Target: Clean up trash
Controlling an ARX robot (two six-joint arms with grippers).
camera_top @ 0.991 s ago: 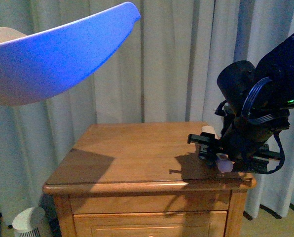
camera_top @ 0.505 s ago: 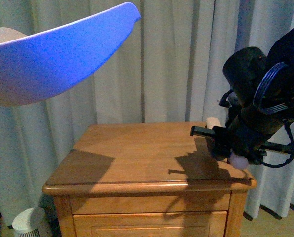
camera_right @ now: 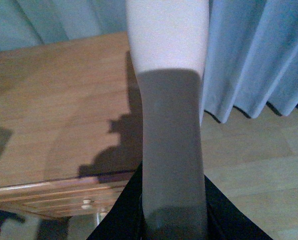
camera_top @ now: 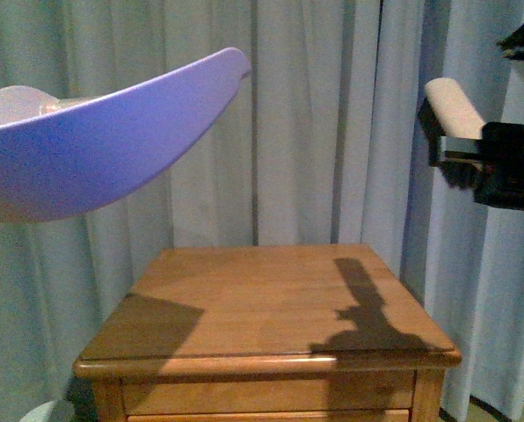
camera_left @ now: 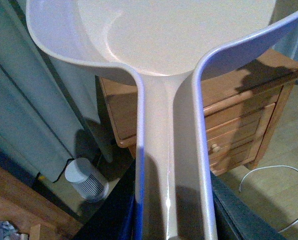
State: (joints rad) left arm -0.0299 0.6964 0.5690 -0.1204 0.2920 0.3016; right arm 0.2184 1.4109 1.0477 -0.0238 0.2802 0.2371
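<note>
My left gripper [camera_left: 171, 217] is shut on the handle of a blue-and-white dustpan [camera_left: 174, 45] and holds it high. In the front view the dustpan [camera_top: 112, 149] fills the upper left, above the nightstand. My right gripper [camera_top: 508, 171] is shut on the brush [camera_top: 451, 105], held in the air at the right, above and beyond the nightstand's right edge. In the right wrist view the brush handle [camera_right: 169, 100] runs out from the gripper [camera_right: 171, 212]. No white paper wad shows in any view; the part of the pan that shows is bare.
A wooden nightstand [camera_top: 262, 299] with drawers stands before pale curtains [camera_top: 315, 132]; it also shows in the left wrist view [camera_left: 229, 95] and the right wrist view [camera_right: 54, 100]. A white ribbed cylinder [camera_left: 86, 177] and a thin cable [camera_left: 269, 175] are on the floor.
My right arm has risen from the nightstand's right front corner up and to the right with the brush. The small pale thing by it no longer shows. The dustpan has barely moved.
</note>
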